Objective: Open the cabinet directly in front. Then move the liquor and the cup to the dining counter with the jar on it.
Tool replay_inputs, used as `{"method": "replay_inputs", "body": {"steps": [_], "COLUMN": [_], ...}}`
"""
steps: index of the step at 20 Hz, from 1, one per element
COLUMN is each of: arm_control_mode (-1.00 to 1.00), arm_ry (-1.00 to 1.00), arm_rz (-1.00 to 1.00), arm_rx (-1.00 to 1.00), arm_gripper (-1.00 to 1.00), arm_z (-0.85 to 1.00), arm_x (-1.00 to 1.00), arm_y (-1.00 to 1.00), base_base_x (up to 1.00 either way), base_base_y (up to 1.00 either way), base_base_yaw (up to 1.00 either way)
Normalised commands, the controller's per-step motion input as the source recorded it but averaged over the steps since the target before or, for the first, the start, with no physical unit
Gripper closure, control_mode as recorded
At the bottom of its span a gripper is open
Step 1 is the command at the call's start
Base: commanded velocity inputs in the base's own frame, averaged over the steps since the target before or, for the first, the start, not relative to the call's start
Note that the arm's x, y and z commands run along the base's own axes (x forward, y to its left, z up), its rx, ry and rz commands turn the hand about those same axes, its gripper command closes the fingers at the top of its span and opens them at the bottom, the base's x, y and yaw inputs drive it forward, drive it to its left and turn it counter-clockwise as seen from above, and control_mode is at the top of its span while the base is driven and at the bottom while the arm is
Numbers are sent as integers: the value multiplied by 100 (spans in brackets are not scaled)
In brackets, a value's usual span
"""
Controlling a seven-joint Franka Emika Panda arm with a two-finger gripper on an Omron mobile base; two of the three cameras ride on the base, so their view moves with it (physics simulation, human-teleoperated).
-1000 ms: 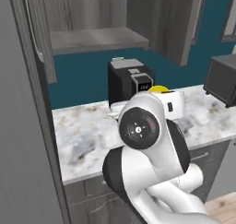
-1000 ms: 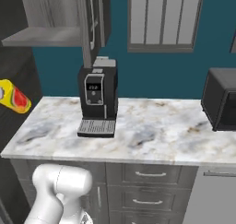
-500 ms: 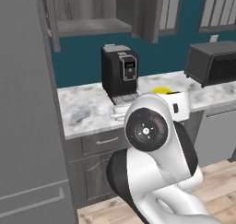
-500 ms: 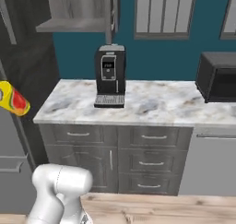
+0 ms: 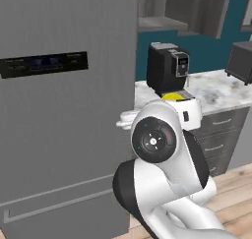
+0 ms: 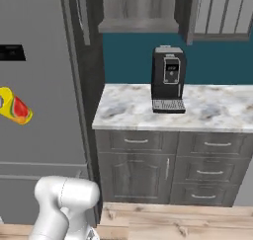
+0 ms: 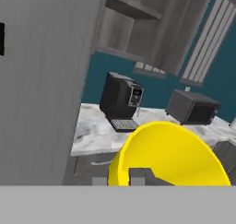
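Closed down on the rim of the cup (image 7: 170,156), the jaws hold it right in front of the hand camera, one dark fingertip (image 7: 143,176) showing against the cup's near wall while the bright yellow bowl spreads across the lower middle of the hand view. From the right base camera the same cup (image 6: 15,106) hangs in the air at the far left, in front of the refrigerator (image 6: 39,86), its yellow side carrying a red and green patch. In the left base view a sliver of yellow cup (image 5: 171,96) peeks over the top of the white arm, just beside the marble worktop (image 5: 216,88).

Left to right in the left base view: the tall grey refrigerator (image 5: 64,105) with its dark display panel, then the black coffee machine (image 5: 167,68) standing on the worktop, then a dark microwave (image 5: 241,61) at the right edge. Above the coffee machine the cabinet (image 5: 187,9) stands with a door swung open, a bare shelf showing inside. Grey drawers (image 6: 207,165) sit under the worktop.
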Motion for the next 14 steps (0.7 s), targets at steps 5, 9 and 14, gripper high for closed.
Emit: {"method": "replay_inputs", "body": {"steps": [5,9,14], "arm_control_mode": [100,100,100], "arm_ry": [0,0,0], "arm_rz": [0,0,0], "arm_rx": [0,0,0], "arm_gripper": [100,100,100], "arm_z": [0,0,0], "arm_x": [0,0,0], "arm_y": [0,0,0], "base_base_x": [0,0,2], "base_base_y": [100,100,96], "base_base_yaw": [3,12,49]}}
